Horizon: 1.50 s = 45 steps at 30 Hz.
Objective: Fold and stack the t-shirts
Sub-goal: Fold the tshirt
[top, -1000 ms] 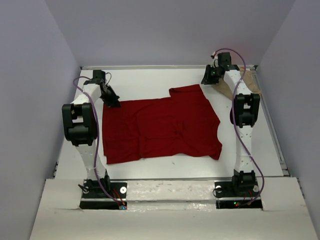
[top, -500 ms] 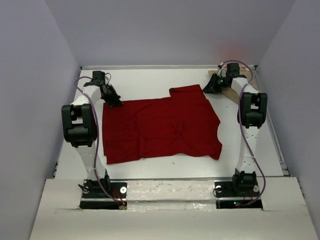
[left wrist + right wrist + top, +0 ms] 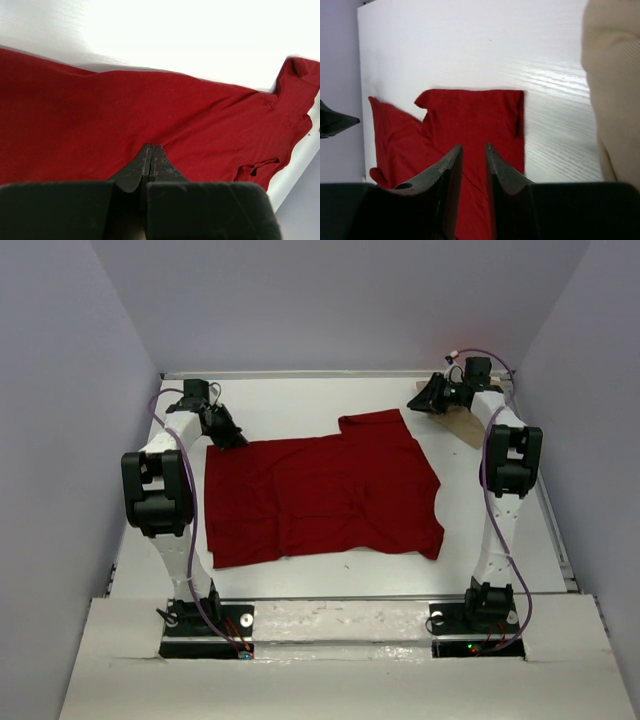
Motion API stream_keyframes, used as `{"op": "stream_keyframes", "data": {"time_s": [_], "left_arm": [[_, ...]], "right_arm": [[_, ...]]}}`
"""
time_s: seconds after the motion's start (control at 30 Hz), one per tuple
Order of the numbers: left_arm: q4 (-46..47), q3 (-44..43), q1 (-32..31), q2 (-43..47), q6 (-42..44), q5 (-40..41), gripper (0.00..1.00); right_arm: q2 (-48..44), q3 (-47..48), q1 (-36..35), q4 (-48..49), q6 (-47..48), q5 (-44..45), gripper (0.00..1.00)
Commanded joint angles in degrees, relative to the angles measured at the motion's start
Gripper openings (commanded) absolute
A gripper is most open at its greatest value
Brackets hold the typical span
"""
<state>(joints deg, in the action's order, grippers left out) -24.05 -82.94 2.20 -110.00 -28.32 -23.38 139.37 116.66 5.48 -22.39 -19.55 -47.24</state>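
Note:
A large dark red t-shirt lies spread flat on the white table, one sleeve pointing to the far right. My left gripper hovers at the shirt's far left corner, jaws shut, with no cloth visibly pinched between them. At the far right, my right gripper hangs just beyond the sleeve. It is open by a narrow gap and holds nothing. A tan t-shirt lies bunched at the far right, partly behind the right arm, and shows as beige cloth in the right wrist view.
The white table is boxed in by pale walls at the back and on both sides. A raised rail runs along its right edge. Both arm bases stand at the near edge.
My right gripper has tilted and risen slightly, so it now points left from over the tan shirt. The left gripper has crept slightly toward the far edge. The red shirt has not moved.

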Motion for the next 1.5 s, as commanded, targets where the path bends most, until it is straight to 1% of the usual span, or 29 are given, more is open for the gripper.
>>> {"op": "stream_keyframes", "data": {"time_s": [0.0,0.1,0.17,0.27,0.37,0.7,0.87,0.97,1.17,1.47], "left_arm": [[0.3,0.6,-0.4,3.1,0.9,-1.9,0.04],[0.4,0.3,-0.4,2.9,0.8,-1.8,0.04],[0.4,0.1,-0.4,2.9,0.7,-1.8,0.04],[0.4,0.1,-0.4,3.2,0.7,-1.7,0.04],[0.2,0.1,-0.4,3.3,0.7,-1.4,0.04],[0.3,0.4,-0.4,3.6,0.6,-1.1,0.04],[0.2,0.4,-0.4,3.8,0.6,-1.1,0.04],[0.2,0.6,-0.4,3.9,0.7,-1.1,0.04],[0.4,0.6,-0.4,4.0,0.5,-1.1,0.04],[0.1,0.8,-0.4,4.2,0.9,-1.1,0.04]], "right_arm": [[0.8,2.4,-0.5,4.5,-2.7,-5.3,0.3],[1.6,2.9,-0.5,5.3,-4.4,-5.5,0.3],[1.7,2.9,-0.5,4.6,-4.1,-2.8,0.29],[2.0,3.0,-0.5,3.4,-4.1,-2.2,0.29],[2.1,2.5,-0.5,1.8,-2.9,0.7,0.29],[2.5,2.2,-0.5,1.5,-2.2,2.3,0.29],[2.4,0.4,-1.0,1.3,-1.2,3.1,0.32],[1.9,-1.5,-1.5,1.4,-0.1,5.3,0.34],[1.8,-2.4,-2.9,1.4,0.4,6.0,0.34],[2.7,0.2,-3.5,1.1,0.0,5.6,0.34]]}}
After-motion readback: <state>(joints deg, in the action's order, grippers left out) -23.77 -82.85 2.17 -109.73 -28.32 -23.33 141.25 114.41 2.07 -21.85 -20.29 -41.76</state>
